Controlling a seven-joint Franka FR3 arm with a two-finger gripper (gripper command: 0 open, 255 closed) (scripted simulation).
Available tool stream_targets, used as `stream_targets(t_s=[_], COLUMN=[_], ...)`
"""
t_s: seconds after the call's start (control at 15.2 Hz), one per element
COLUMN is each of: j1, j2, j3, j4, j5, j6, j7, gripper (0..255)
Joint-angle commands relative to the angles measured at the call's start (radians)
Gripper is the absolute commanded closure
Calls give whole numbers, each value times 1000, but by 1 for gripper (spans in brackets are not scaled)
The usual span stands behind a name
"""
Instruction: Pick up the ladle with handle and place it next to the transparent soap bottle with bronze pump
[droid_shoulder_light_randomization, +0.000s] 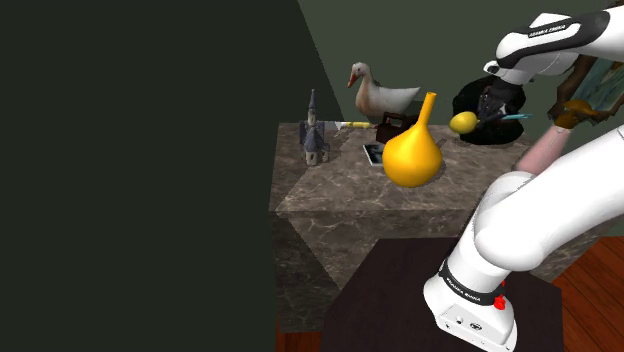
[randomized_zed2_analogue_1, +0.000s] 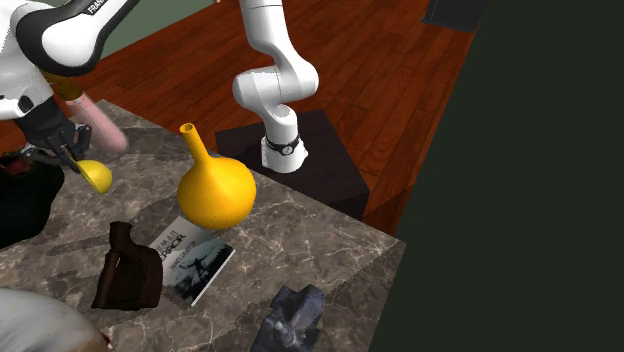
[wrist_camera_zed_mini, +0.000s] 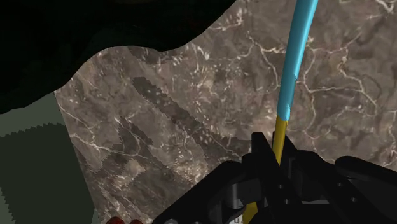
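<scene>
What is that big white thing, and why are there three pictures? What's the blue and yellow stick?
The white thing is a robot arm standing on a dark box. One picture looks from beside it, one from across the counter, and one from a camera on its hand. Its black gripper is shut on a ladle with a yellow bowl and a blue handle. On the marble counter are a yellow vase, a duck, a small grey church model and a book.
</scene>
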Motion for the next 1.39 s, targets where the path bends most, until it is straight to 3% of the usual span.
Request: stream_targets(t_s=[0.0,0.73,1.32], j1=[7,92,233], j2=[4,48,79], j3=[-18,-156,-334], j4=[-21,-111,-166], j5=[-2,-1,-3], j6=[28,181,305], j7=[-2,-24,-38], gripper=[255,255,255])
